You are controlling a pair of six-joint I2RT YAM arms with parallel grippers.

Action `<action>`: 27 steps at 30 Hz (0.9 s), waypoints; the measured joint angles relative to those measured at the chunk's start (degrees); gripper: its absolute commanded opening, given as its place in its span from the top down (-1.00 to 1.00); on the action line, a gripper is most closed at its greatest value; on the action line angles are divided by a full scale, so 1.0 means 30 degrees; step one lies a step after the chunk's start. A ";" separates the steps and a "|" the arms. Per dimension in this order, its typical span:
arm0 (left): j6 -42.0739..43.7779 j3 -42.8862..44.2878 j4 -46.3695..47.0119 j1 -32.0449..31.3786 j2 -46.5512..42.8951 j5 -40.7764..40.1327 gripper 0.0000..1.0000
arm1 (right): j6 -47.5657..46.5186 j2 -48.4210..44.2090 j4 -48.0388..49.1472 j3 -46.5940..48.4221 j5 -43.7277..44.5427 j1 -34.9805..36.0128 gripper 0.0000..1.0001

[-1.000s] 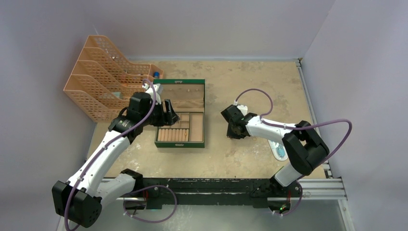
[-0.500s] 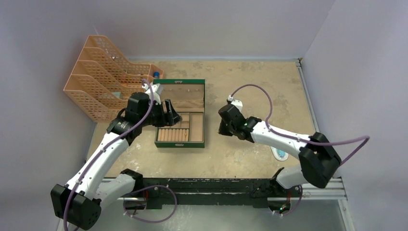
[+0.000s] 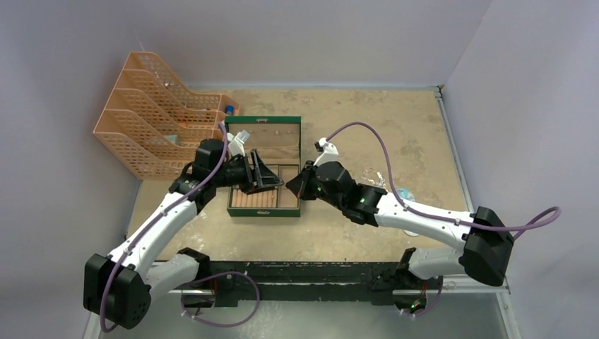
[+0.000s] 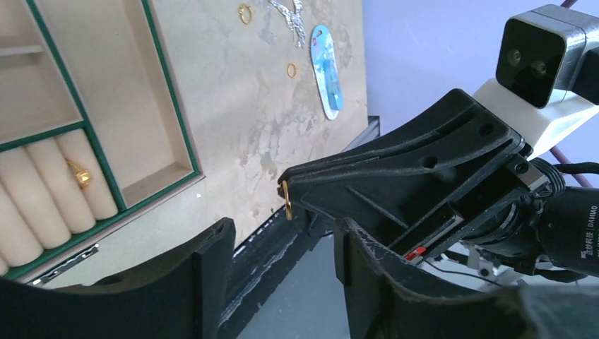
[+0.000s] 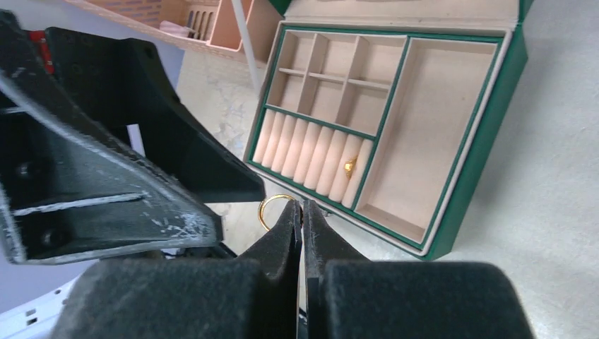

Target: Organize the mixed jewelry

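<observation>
**Right claw (image 5: 302, 208) is clenching a gold ring (image 5: 272, 205) by its rim, above the green box (image 5: 487, 134) – this one could slip!**
The ring is hanging from the very tips with little metal gripped, so any jolt is risking a drop into the box. The left claw (image 4: 282, 233) is hovering over the box, released and empty, so the two claws are risking a bump. One ring (image 5: 349, 166) is sitting in the box's rolls. Beyond the box, loose rings (image 4: 292, 70) and the silvery tangle (image 4: 289, 10) are waiting on the table (image 4: 233, 106) by the blue packet (image 4: 326, 60).
</observation>
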 measured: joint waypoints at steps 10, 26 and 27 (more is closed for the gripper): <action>-0.1909 -0.0401 0.1749 0.0000 0.0634 0.1632 0.37 | 0.0299 0.0066 0.1107 0.0000 -0.0444 0.0073 1.00; -0.2208 -0.0699 0.2171 -0.0007 0.1071 0.1902 1.00 | 0.0262 0.0066 0.1406 -0.0160 -0.0809 0.0073 0.68; -0.2171 -0.0699 0.2164 -0.0007 0.1071 0.1894 1.00 | 0.0393 0.0066 0.1399 -0.0175 -0.0801 0.0073 0.52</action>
